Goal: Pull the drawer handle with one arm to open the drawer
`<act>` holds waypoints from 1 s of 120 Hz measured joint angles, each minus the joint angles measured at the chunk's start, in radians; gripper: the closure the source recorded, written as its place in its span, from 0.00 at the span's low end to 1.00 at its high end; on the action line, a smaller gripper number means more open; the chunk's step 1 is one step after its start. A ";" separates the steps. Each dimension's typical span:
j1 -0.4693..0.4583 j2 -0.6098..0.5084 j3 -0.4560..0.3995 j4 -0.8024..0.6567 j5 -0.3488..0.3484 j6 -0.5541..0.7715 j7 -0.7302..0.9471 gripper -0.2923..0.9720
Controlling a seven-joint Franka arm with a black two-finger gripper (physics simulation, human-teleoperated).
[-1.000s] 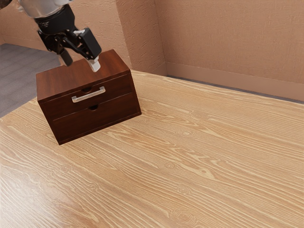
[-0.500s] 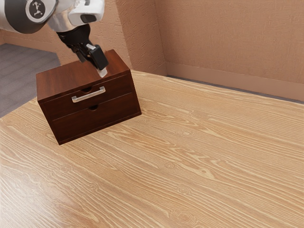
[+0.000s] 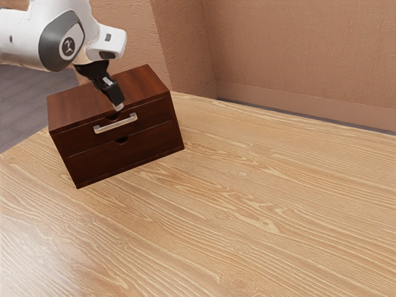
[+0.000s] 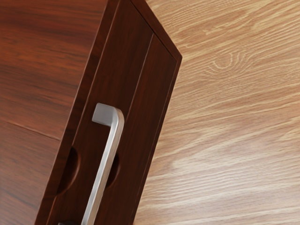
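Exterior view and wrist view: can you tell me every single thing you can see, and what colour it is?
cabinet: one, dark reddish-brown wood, on the table toward the exterior view's left.
drawers: two, same dark wood, stacked in the cabinet's front, both flush.
handle: one, silver, across the upper drawer's front.
table: one, light grained wood, under the cabinet.
wall: tan, behind the table.
floor: grey, beyond the table at the exterior view's left.
arm: one, white and grey, entering from the exterior view's upper left.
gripper: one, black, at the cabinet's top front edge, just above the handle.
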 joint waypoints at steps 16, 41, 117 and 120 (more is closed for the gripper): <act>0.067 0.025 -0.052 0.007 0.001 0.022 0.057 0.23; 0.089 0.044 -0.073 -0.014 0.008 0.060 0.125 0.23; 0.118 0.103 -0.075 -0.064 0.024 0.137 0.247 0.23; 0.118 0.103 -0.075 -0.065 0.024 0.140 0.251 0.23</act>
